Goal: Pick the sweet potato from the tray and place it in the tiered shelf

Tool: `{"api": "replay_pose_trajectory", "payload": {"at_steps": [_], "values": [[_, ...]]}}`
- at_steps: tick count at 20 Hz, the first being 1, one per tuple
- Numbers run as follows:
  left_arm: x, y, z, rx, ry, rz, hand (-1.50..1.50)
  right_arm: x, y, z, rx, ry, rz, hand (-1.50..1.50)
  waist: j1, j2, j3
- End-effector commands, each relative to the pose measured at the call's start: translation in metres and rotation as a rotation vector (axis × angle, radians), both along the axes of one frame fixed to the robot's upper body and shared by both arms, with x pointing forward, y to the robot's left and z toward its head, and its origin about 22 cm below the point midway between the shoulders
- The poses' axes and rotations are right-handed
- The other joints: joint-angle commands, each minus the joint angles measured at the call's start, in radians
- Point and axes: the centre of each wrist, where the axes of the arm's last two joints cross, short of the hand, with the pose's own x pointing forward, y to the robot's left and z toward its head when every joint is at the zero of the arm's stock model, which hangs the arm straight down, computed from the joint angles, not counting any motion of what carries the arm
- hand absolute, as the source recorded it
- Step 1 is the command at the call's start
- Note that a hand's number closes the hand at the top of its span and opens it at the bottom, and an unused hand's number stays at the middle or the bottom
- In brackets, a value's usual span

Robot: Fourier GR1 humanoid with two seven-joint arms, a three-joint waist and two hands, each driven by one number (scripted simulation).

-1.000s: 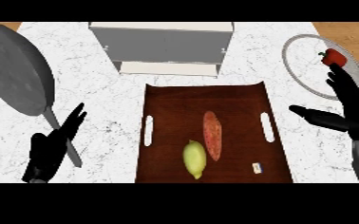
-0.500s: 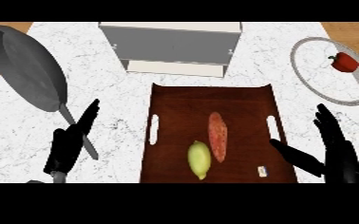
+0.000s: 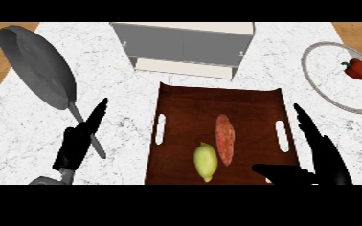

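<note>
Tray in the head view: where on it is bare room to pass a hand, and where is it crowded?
The tray is bare across its far half, toward the tiered shelf, and along its left side by the handle slot. The near middle is crowded: sweet potato and lemon lie close together, with the right hand at the near right corner.

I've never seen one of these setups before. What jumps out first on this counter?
The dark wooden tray in the middle, holding a reddish sweet potato with a yellow-green lemon beside it. Two black hands frame it: the right hand open at the tray's right edge, the left hand over a grey pan. The grey tiered shelf stands just behind.
</note>
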Motion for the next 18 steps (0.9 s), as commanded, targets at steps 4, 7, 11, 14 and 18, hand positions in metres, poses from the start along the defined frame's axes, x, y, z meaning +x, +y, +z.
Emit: {"api": "replay_pose_trajectory", "payload": {"at_steps": [4,7,11,14,18], "values": [[0.005,-0.009,0.003,0.010,-0.018,-0.042,0.00,0.020,-0.007,0.017,-0.492,0.314,-0.031,-1.50,0.039,0.004,-0.005],[0.010,-0.010,0.005,0.008,-0.009,-0.046,0.00,0.034,0.009,0.030,-0.612,0.382,-0.056,-1.50,0.039,0.005,-0.002],[0.014,-0.015,0.004,-0.019,-0.009,-0.029,0.00,0.045,0.070,0.027,-0.586,0.409,-0.003,-1.50,0.027,0.002,0.002],[0.007,-0.014,0.002,-0.001,-0.011,-0.026,0.00,0.060,0.099,0.019,-0.547,0.461,0.036,-1.50,0.030,0.001,0.004],[0.014,-0.001,0.007,0.021,-0.035,0.000,0.00,0.085,0.112,0.010,-0.525,0.544,0.027,-1.50,0.018,0.001,0.003]]}}
